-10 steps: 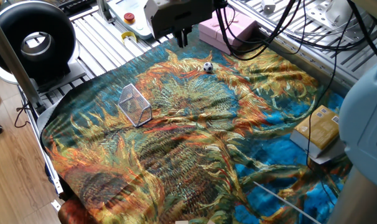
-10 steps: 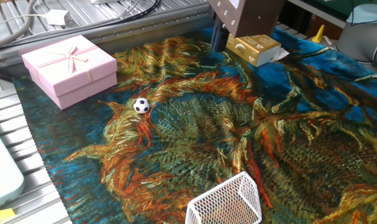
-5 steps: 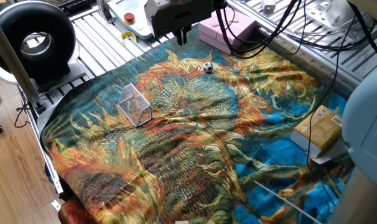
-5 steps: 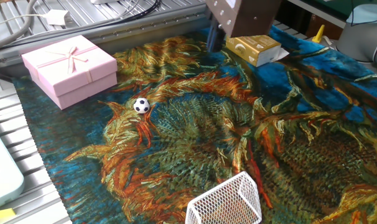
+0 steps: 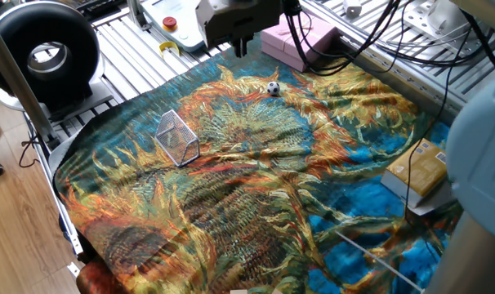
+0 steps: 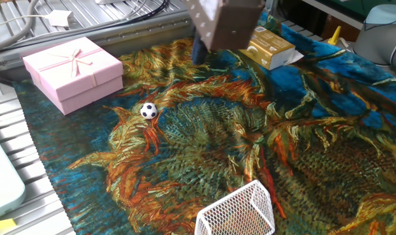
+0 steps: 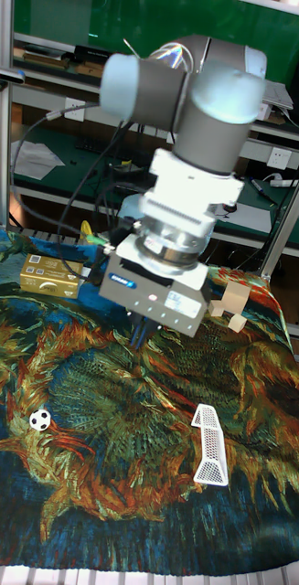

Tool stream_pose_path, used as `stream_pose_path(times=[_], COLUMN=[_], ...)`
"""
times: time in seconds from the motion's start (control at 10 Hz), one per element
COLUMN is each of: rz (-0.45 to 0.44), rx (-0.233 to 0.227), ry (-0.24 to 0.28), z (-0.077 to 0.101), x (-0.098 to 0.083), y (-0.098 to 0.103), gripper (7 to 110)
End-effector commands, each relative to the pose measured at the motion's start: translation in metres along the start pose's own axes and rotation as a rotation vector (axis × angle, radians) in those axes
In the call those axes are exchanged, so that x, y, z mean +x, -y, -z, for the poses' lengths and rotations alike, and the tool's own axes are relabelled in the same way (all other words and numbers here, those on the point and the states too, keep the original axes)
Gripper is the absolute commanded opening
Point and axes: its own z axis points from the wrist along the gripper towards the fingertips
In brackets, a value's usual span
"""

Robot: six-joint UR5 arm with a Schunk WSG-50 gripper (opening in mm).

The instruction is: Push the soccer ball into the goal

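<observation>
The soccer ball [image 5: 273, 88] [image 6: 148, 110] [image 7: 40, 420] is a tiny white ball with black patches, lying on the patterned cloth near the pink box. The goal [image 5: 177, 136] [image 6: 240, 212] [image 7: 210, 445] is a small wire-mesh wedge that stands well apart from it on the cloth. My gripper [image 5: 243, 47] [image 6: 199, 51] [image 7: 140, 332] hangs above the cloth, off to one side of the ball and not touching it. Its dark fingers are pressed together with nothing between them.
A pink gift box [image 6: 72, 70] [image 5: 296, 41] sits at the cloth's edge close to the ball. A yellow carton [image 6: 271, 48] [image 5: 417, 169] [image 7: 50, 274] lies at another edge. Small wooden blocks [image 7: 231, 307] lie beyond the goal. A black ring-shaped device [image 5: 42, 54] and cables stand off the cloth.
The gripper has swung sideways above the cloth, towards the pink-box side, and shows motion blur in the other fixed view. Ball and goal have not moved.
</observation>
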Motion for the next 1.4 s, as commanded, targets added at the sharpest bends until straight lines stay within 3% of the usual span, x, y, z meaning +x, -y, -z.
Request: stream_pose_path(times=[0.0,0.6,0.8,1.3], rz=[0.008,0.077,0.108,0.215], rx=[-0.046,-0.078,-0.061,-0.103], ry=[-0.018,-0.050,-0.059,-0.103], z=[-0.005,-0.001,0.004,0.025], x=[-0.010,-0.033,-0.041,-0.058], y=[0.011,0.058,0.086,0.165], gripper=[7,7,7,7])
